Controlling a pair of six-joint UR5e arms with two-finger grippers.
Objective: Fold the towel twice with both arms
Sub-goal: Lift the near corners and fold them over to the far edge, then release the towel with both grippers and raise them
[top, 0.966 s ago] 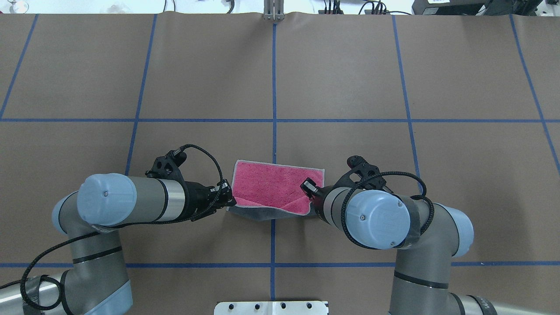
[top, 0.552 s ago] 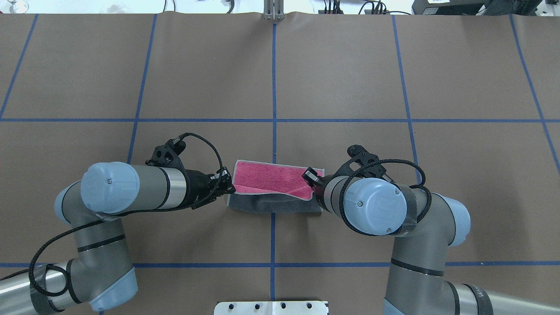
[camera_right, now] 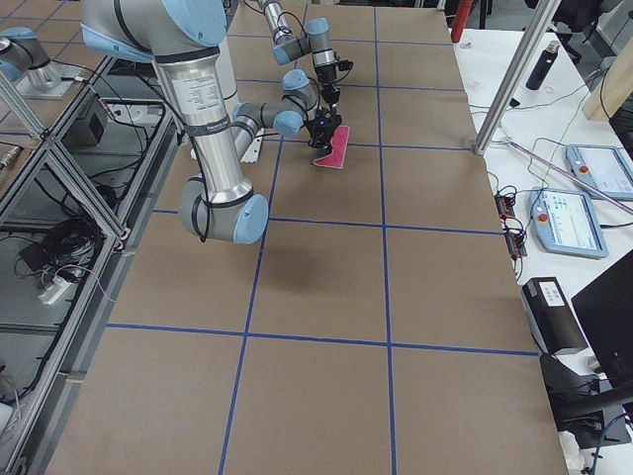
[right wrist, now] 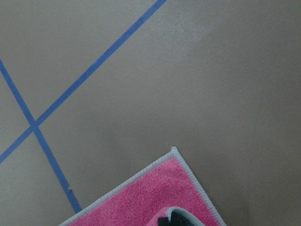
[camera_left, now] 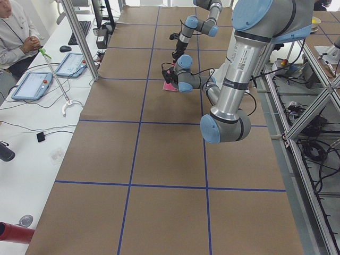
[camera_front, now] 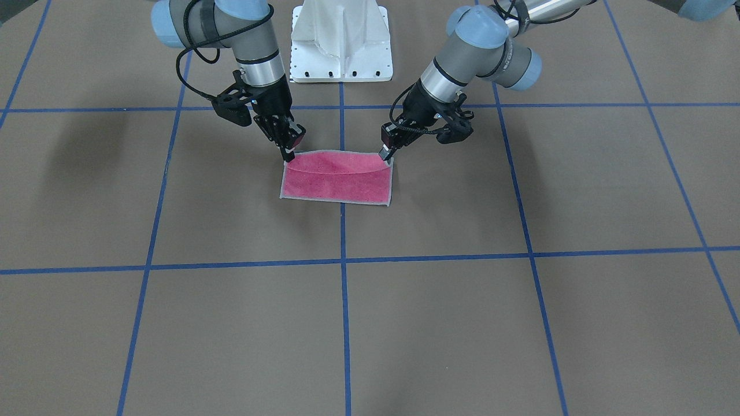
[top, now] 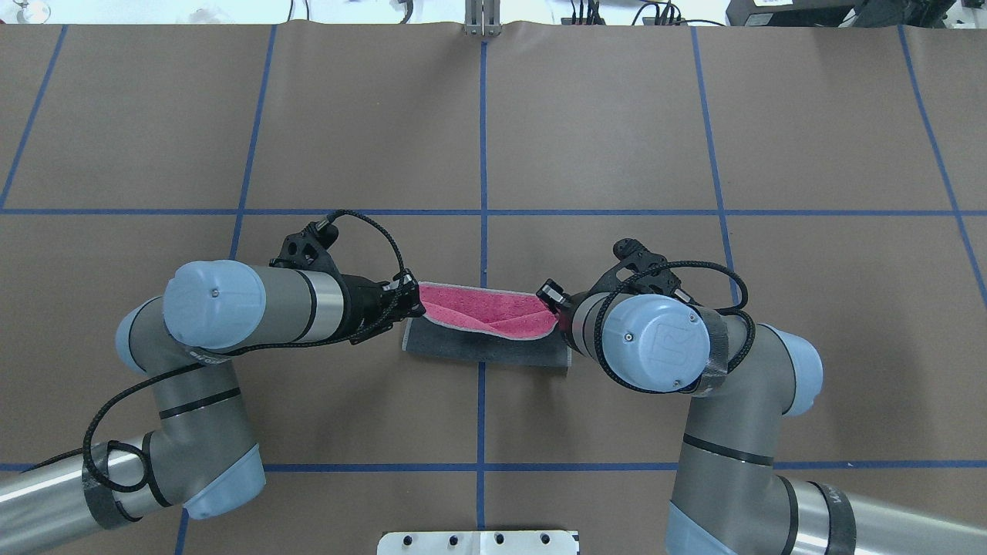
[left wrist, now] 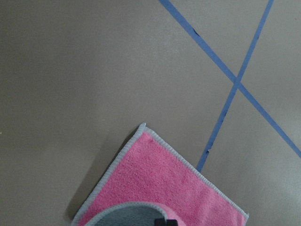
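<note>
The towel [top: 486, 351] lies at the table's middle, its dark grey underside turned up along the near edge and the rest pink face [camera_front: 338, 182] up. My left gripper [top: 416, 304] is shut on the lifted left corner; it also shows in the front view [camera_front: 384, 155]. My right gripper [top: 551, 308] is shut on the lifted right corner, also in the front view [camera_front: 287, 155]. The held edge sags between them above the towel. The wrist views show the pink far corners [left wrist: 160, 188] [right wrist: 155, 197] flat on the table.
The table is covered in brown paper with a grid of blue tape lines [top: 483, 154]. The white pedestal [camera_front: 341, 34] stands at the robot's side. An operator [camera_left: 13, 37] and tablets [camera_left: 32, 85] are beyond the far table edge.
Both grippers have moved away from the robot with the towel's near edge, carrying it over the pink face. More grey underside shows and less pink.
</note>
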